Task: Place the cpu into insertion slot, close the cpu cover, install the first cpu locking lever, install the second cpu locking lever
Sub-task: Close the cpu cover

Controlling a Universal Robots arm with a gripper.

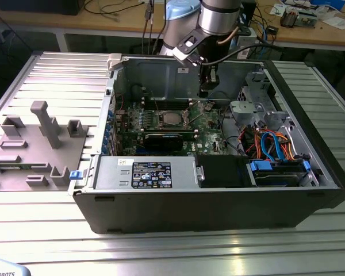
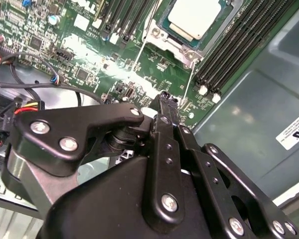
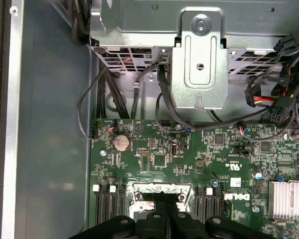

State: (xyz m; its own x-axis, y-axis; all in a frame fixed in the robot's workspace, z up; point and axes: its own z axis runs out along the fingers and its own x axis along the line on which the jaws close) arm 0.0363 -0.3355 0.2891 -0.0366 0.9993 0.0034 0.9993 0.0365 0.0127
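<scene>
The cpu [image 2: 197,15] lies flat in the insertion slot [image 1: 172,119] on the green circuit board [image 2: 89,50], its silver top showing. The cpu cover [image 2: 175,44] appears to lie down as a pale frame around the chip. Two thin wire levers [image 2: 138,52] [image 2: 188,82] run out from the socket's corners. My gripper [image 2: 164,98] hangs above the board beside the socket, shut with nothing between its fingers. In the first wrist view the gripper [image 3: 162,199] hides part of the socket [image 3: 159,189]. In the exterior view the gripper [image 1: 206,91] is above and to the right of the slot.
The board sits inside an open computer case [image 1: 310,195] on a slatted metal table. Black memory slots [image 2: 239,45] flank the socket. A metal drive cage [image 3: 199,64], loose cables [image 3: 89,114] and a power supply [image 1: 144,172] crowd the case. A grey fixture [image 1: 40,138] stands on the exterior view's left.
</scene>
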